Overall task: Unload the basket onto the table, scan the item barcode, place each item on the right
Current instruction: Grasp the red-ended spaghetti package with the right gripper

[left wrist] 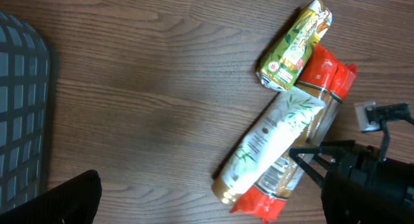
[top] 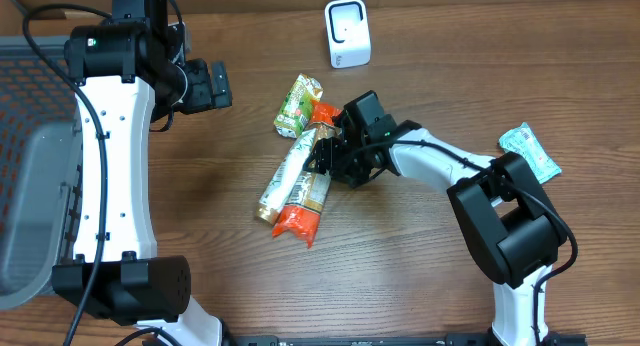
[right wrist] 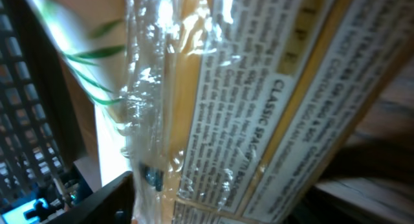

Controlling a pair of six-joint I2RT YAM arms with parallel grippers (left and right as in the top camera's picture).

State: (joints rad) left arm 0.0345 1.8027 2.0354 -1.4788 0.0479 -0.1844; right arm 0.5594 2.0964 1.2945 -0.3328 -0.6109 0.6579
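Observation:
A clear spaghetti pack (top: pixel 305 198) with red ends lies on the wooden table, and a barcode (left wrist: pixel 277 171) shows near its lower end. My right gripper (top: pixel 330 156) is down over its middle with a finger on each long side. In the right wrist view the pack's printed label (right wrist: pixel 259 101) fills the space between my right gripper's (right wrist: pixel 213 198) fingers, and the left finger (right wrist: pixel 97 201) touches the wrapper. The white scanner (top: pixel 347 33) stands at the back of the table. My left gripper (top: pixel 210 84) hovers open over bare wood at the back left, holding nothing.
A white pack with green leaves (top: pixel 283 176) lies against the spaghetti's left side. A green pack (top: pixel 298 104) lies just behind them. A teal packet (top: pixel 530 151) sits at the far right. A grey mesh basket (top: pixel 30 186) stands at the left edge.

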